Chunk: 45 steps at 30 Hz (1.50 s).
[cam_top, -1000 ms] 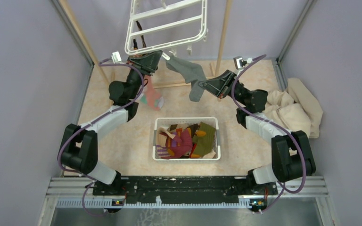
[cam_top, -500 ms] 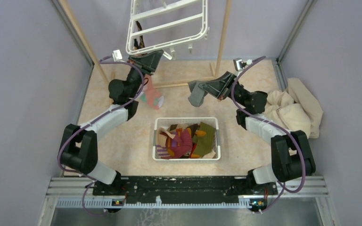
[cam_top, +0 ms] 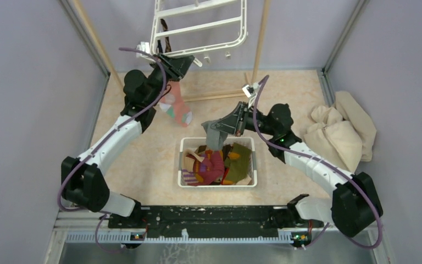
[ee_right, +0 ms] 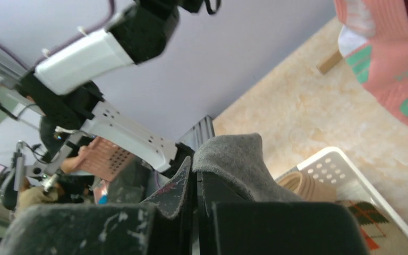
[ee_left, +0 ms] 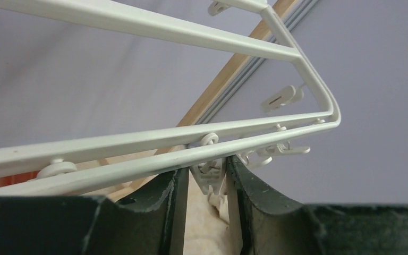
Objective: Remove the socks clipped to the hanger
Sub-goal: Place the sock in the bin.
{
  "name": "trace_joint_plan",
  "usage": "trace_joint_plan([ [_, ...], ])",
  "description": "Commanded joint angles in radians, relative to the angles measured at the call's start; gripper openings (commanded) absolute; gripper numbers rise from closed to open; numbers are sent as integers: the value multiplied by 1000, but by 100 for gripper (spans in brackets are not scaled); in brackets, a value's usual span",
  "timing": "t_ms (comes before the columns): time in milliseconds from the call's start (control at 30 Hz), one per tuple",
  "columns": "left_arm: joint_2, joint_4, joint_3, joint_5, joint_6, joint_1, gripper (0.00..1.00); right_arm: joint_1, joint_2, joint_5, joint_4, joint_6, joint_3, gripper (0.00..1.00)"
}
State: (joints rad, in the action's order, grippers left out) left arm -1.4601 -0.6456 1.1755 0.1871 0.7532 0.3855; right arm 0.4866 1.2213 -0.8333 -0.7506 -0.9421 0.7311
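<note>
The white hanger [cam_top: 200,27] hangs at the top, with two dark socks [cam_top: 165,34] on its left side. My left gripper [cam_top: 184,61] is at its front rim. In the left wrist view the gripper [ee_left: 206,167] is opening around a white clip [ee_left: 211,178] under the rim [ee_left: 138,143]. A pink sock with mint patches [cam_top: 175,107] hangs below it. My right gripper [cam_top: 228,124] is shut on a grey sock [cam_top: 215,135] over the far rim of the white basket [cam_top: 218,139]. The right wrist view shows that gripper [ee_right: 196,164] pinching the grey sock [ee_right: 234,164].
The basket holds several coloured socks [cam_top: 220,162], among them a brown argyle one [ee_right: 369,218]. A beige cloth heap [cam_top: 340,129] lies at the right. Wooden poles of the rack [cam_top: 259,41] stand beside the hanger. Purple walls close in left and right.
The grey sock came off the hanger and my right arm carried it down and left to the basket. My left gripper stayed at the rim; the hanger swung slightly right.
</note>
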Motion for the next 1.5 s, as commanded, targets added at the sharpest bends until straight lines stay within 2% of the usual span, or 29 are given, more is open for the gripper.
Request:
trace_joint_plan([
  [0,45,253,62,-22,-122,-1,38,65,-72,89,427,306,75,0],
  [133,61,335,80,-58,-161,-1,40,88,-95,109,487,321,53,0],
  [333,100,401,75,-84,-197,-1,56,139,-80,128,631,398,61,0],
  [433,125,421,71,-91,-213,-1,56,163,-69,167,721,448,64,0],
  [633,154,503,95,-64,-207,-1,66,202,-47,286,897,534,74,0],
  [767,172,558,104,-28,-205,-1,67,209,-48,352,959,553,71,7],
  [833,190,575,91,-20,-206,-1,68,214,-48,372,983,560,71,18],
  [900,207,590,79,-9,-211,0,68,221,-43,393,1009,573,75,21],
  [1000,234,623,67,0,-217,-1,69,232,-36,425,1058,587,85,29],
  [1033,242,631,64,7,-217,-1,70,236,-36,433,1075,591,87,38],
  [1100,254,642,59,29,-217,-1,71,240,-47,442,1092,593,83,50],
  [1400,340,725,-14,24,-241,-1,74,241,-198,517,1098,534,82,69],
  [1433,350,734,-18,23,-243,-1,75,240,-212,531,1100,529,90,73],
  [1467,360,743,-21,21,-246,-1,75,241,-226,542,1100,523,96,81],
])
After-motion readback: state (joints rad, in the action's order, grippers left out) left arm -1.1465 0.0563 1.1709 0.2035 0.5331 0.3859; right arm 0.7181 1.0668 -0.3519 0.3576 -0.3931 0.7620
